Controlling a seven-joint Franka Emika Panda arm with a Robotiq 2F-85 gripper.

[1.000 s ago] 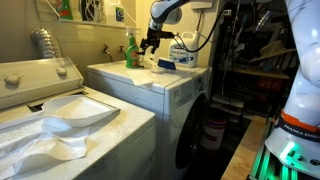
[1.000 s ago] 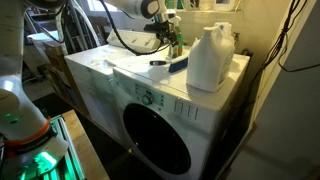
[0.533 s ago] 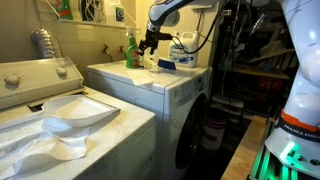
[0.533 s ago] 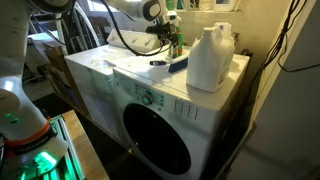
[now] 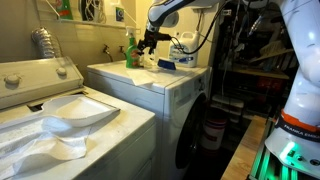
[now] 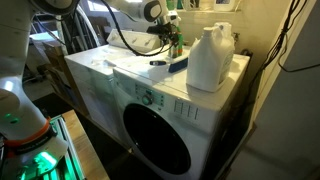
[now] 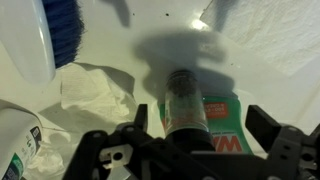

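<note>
A green bottle with a dark cap stands at the back of the white dryer top. It also shows in both exterior views. In the wrist view my gripper is open, with one black finger on each side of the bottle and gaps between them. In both exterior views the gripper hangs from the arm right beside the bottle.
A large white jug stands near the dryer's corner. A blue brush, a crumpled white cloth and a small dark object lie close by. A washer with white laundry stands alongside. A wall is behind.
</note>
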